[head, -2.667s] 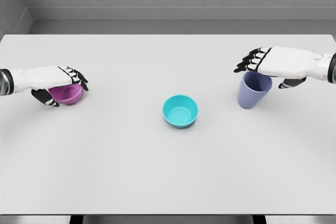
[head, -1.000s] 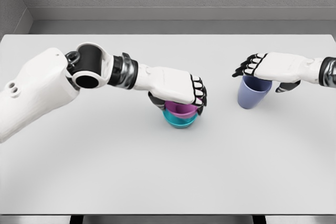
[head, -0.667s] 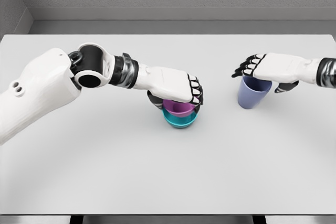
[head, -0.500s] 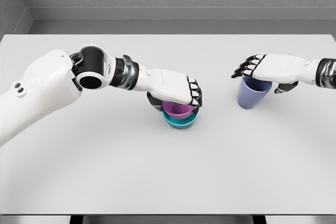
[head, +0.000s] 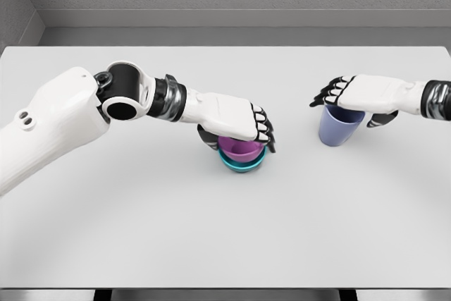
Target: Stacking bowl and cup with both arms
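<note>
Head view: left hand (head: 236, 123) open around purple bowl (head: 241, 149), nested in teal bowl (head: 242, 162) at surface (head: 211, 230) centre. Right hand (head: 359, 94) open over cup (head: 339, 125), upright, well to the stack's right, so nearer

Two bowls are on the tabletop (head: 225, 244): one purple bowl (head: 240, 149) sitting inside one teal bowl (head: 242, 165), so they form a single stack. There is one cup (head: 338, 126), blue-violet and standing upright well apart from the bowls. Two robot hands are in view, the left robot hand (head: 236, 123) over the bowls and the right robot hand (head: 356, 94) over the cup.
</note>
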`<action>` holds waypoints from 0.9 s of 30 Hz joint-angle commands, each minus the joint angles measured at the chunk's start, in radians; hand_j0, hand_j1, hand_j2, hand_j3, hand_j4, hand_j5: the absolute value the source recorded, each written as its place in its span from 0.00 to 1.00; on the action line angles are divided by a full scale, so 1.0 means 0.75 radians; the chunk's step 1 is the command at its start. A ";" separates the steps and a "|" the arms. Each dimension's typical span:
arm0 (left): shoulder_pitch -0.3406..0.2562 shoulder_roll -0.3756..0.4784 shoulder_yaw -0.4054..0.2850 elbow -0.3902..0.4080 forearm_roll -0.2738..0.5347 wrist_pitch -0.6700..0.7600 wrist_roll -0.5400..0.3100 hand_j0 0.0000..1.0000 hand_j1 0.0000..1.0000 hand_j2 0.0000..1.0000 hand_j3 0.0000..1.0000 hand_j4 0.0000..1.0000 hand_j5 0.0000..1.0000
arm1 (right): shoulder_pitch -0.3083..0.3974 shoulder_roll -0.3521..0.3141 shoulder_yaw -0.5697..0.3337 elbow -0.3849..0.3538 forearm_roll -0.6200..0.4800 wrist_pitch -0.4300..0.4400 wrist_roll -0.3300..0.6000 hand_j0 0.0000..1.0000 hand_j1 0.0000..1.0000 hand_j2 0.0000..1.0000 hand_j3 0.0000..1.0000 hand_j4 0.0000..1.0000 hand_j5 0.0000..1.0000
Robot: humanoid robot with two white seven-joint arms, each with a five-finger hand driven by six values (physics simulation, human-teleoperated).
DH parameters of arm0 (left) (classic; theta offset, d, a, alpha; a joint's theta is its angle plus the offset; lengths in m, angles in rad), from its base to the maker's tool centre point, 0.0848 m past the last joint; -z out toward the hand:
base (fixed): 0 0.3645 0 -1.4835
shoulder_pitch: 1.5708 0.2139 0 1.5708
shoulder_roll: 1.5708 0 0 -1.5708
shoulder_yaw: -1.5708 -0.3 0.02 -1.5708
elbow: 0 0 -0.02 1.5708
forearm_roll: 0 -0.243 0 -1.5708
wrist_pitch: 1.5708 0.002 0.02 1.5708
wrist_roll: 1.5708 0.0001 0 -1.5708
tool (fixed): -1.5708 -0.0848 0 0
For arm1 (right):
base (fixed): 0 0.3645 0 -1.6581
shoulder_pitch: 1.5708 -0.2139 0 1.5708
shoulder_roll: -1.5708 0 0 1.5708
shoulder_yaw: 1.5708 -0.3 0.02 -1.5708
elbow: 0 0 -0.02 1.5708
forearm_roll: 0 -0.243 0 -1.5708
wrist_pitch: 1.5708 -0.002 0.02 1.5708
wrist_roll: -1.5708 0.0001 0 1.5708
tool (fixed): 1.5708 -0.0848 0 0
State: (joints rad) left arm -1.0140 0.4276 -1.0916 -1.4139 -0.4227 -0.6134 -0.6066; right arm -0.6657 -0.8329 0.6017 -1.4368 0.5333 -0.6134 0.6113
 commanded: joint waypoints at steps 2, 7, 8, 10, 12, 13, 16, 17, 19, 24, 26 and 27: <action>-0.002 0.001 0.001 0.002 0.007 0.003 0.001 1.00 1.00 1.00 1.00 1.00 1.00 | 0.000 0.002 0.000 0.001 -0.005 0.003 -0.001 1.00 1.00 1.00 1.00 1.00 1.00; 0.000 0.007 0.001 0.002 0.009 0.003 0.003 1.00 1.00 1.00 1.00 1.00 1.00 | 0.000 0.004 0.006 0.014 -0.005 0.003 -0.001 1.00 1.00 1.00 1.00 1.00 1.00; -0.004 0.017 0.001 -0.001 0.013 0.003 0.005 1.00 1.00 1.00 1.00 1.00 1.00 | 0.000 0.004 0.006 0.014 -0.005 0.003 -0.001 1.00 1.00 1.00 1.00 1.00 1.00; -0.033 0.088 0.001 -0.015 0.095 0.003 0.007 1.00 1.00 1.00 1.00 1.00 1.00 | 0.000 0.004 0.006 0.014 -0.005 0.003 -0.001 1.00 1.00 1.00 1.00 1.00 1.00; -0.078 0.213 0.005 -0.035 0.220 0.003 0.007 1.00 1.00 1.00 1.00 1.00 1.00 | 0.000 0.004 0.006 0.016 -0.003 0.003 -0.001 1.00 1.00 1.00 1.00 1.00 1.00; -0.092 0.299 0.014 -0.064 0.275 0.003 0.009 1.00 1.00 1.00 1.00 1.00 1.00 | -0.002 0.004 0.006 0.022 -0.003 0.003 -0.001 1.00 1.00 1.00 1.00 1.00 1.00; -0.080 0.432 0.112 -0.078 0.324 0.003 0.009 1.00 1.00 1.00 1.00 1.00 1.00 | -0.002 0.010 0.006 0.022 -0.003 0.003 -0.001 1.00 1.00 1.00 1.00 1.00 1.00; -0.076 0.481 0.124 -0.078 0.324 0.003 0.009 1.00 1.00 1.00 1.00 1.00 1.00 | 0.000 0.012 0.006 0.024 -0.003 0.003 -0.001 1.00 1.00 1.00 1.00 1.00 1.00; -0.027 0.526 0.140 -0.058 0.324 0.003 0.009 1.00 1.00 1.00 1.00 1.00 1.00 | 0.000 0.012 0.006 0.024 -0.003 0.003 -0.001 1.00 1.00 1.00 1.00 1.00 1.00; 0.006 0.518 0.146 -0.009 0.320 0.003 0.009 1.00 1.00 1.00 1.00 1.00 1.00 | -0.002 0.014 0.006 0.032 0.009 0.003 -0.001 1.00 1.00 1.00 1.00 1.00 1.00; 0.012 0.528 0.149 0.001 0.318 0.003 0.009 1.00 1.00 1.00 1.00 1.00 1.00 | -0.002 0.014 0.006 0.032 0.011 0.003 -0.001 1.00 1.00 1.00 1.00 1.00 1.00; 0.012 0.522 0.146 0.020 0.318 0.003 0.009 1.00 1.00 1.00 1.00 1.00 1.00 | -0.002 0.014 0.006 0.032 0.011 0.003 -0.001 1.00 1.00 1.00 1.00 1.00 1.00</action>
State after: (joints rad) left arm -1.0048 0.8149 -0.9844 -1.4151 -0.1896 -0.6135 -0.6002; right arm -0.6673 -0.8212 0.6063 -1.4134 0.5421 -0.6125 0.6106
